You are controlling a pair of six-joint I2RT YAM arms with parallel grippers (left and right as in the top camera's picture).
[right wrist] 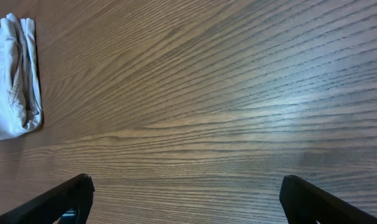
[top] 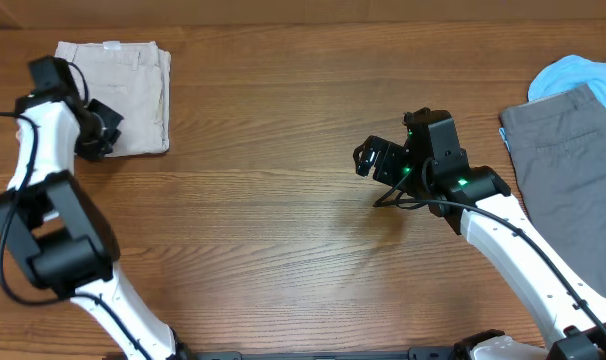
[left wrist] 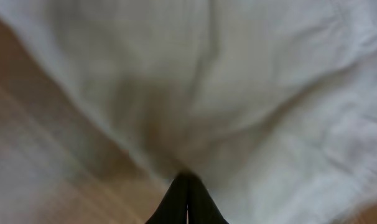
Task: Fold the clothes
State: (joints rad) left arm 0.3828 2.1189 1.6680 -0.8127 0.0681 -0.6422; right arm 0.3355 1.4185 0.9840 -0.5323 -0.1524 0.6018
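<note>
The beige shorts (top: 123,85) lie folded into a small rectangle at the far left of the table. My left gripper (top: 101,125) is at their left front part. In the left wrist view its fingers (left wrist: 187,180) are shut together, tips touching the pale cloth (left wrist: 238,93); no cloth shows between them. My right gripper (top: 368,160) is open and empty over bare wood at mid table (right wrist: 188,186). The folded beige shorts show far off in the right wrist view (right wrist: 11,81). Grey shorts (top: 568,170) lie flat at the right edge, with a light blue garment (top: 578,72) behind them.
The wooden table (top: 283,250) stretches between the two piles. The right arm's white link (top: 523,260) runs from the front right towards the middle.
</note>
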